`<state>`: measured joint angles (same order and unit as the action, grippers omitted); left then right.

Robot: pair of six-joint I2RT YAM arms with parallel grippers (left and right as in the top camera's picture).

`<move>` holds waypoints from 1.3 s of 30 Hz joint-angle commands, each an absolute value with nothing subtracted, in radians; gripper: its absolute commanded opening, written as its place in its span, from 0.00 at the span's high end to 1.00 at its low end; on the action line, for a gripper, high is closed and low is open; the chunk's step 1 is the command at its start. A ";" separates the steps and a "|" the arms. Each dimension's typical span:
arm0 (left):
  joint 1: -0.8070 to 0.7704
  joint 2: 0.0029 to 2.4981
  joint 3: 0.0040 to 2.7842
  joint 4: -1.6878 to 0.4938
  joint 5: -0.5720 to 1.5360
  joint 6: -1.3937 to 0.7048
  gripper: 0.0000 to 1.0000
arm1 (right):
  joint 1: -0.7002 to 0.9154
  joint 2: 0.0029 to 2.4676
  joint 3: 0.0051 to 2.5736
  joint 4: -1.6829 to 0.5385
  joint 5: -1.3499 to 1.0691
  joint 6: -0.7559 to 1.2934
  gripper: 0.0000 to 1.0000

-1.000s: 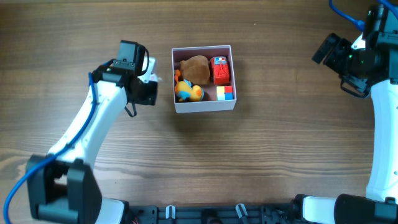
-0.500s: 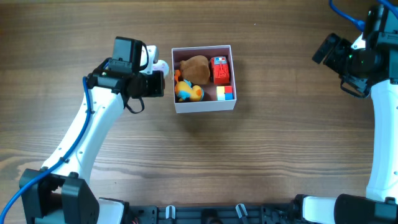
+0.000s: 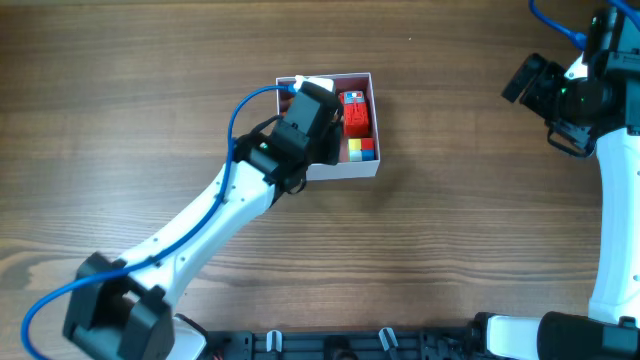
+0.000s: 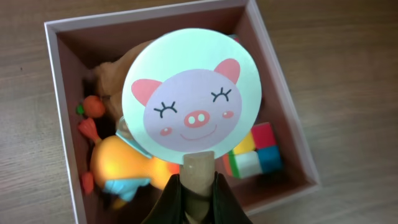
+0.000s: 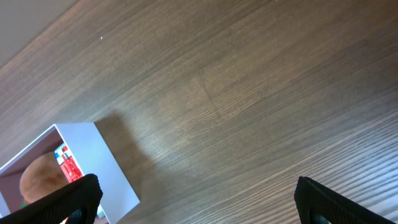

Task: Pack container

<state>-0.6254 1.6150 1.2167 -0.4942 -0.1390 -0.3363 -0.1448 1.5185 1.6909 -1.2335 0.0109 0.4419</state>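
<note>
The container is a square white-walled box with a dusty pink inside, seen also in the right wrist view. In it lie a brown plush, an orange duck, a red toy and a colour cube. My left gripper is shut on the wooden stick of a round pig-face paddle and holds it over the container. In the overhead view the left arm covers the box's left half. My right gripper is open and empty, far right of the box.
Small orange carrot pieces lie along the container's left wall. Bare wooden table surrounds the box. The right arm stands at the far right edge.
My left gripper has swung right from beside the box's left wall to above the box, carrying the pig-face paddle. The right arm has not moved.
</note>
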 commanded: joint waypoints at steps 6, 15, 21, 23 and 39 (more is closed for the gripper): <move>-0.623 1.754 1.229 -0.451 -0.192 -0.345 0.96 | -0.144 1.517 1.695 -1.231 0.018 0.447 0.00; -0.623 1.755 1.223 -0.498 -0.166 -0.346 0.94 | -0.144 1.517 1.695 -1.232 0.018 0.448 0.00; -0.624 1.755 1.223 -0.490 -0.167 -0.345 0.18 | -0.144 1.517 1.695 -1.231 0.018 0.447 0.00; -0.624 1.752 1.227 -0.490 -0.166 -0.345 0.15 | -0.144 1.517 1.695 -1.231 0.018 0.447 0.00; -0.267 1.066 1.305 -0.848 -0.353 -0.345 0.00 | -0.144 1.517 1.695 -1.215 0.028 0.451 0.00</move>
<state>-0.3820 1.2148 1.2915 -0.8211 -0.3248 -0.3466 -0.1448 1.5185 1.6909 -1.2266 0.0113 0.4419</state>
